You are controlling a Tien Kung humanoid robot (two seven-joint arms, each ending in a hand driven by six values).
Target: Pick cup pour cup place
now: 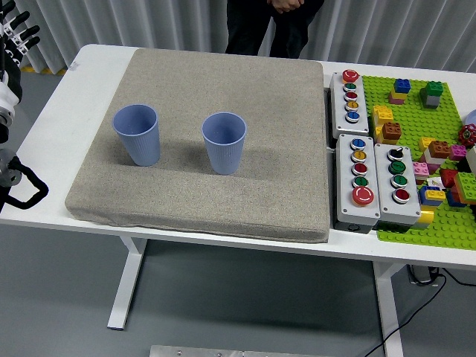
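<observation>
At the left edge you have the left hand [21, 39], up by the far left corner of the white table [82, 82], off the mat and holding nothing; its fingers look loosely spread, though only their tips show, so treat that as a fair reading rather than a sure one. Below it, at the near left, a black part of the robot [22, 186] sits at the table's edge, and you cannot tell what it is. The right hand is not in sight. On the grey mat [223, 111] stand two blue cups, both upright and well apart from each other: the left cup [137, 134] toward the mat's left side, the middle cup [224, 142] near its centre. Whether either holds anything you cannot see from here. At the far side a person [271, 26] stands with hands clasped, touching nothing. To the right of the mat lie three button boxes [372, 178] and a green brick plate [431, 216], none of it part of your job. By the look of it, the pick has not begun. Your next move likely calls for bringing the left hand down and across to the left cup, fingers wide, closing around its wall without tipping it.
</observation>
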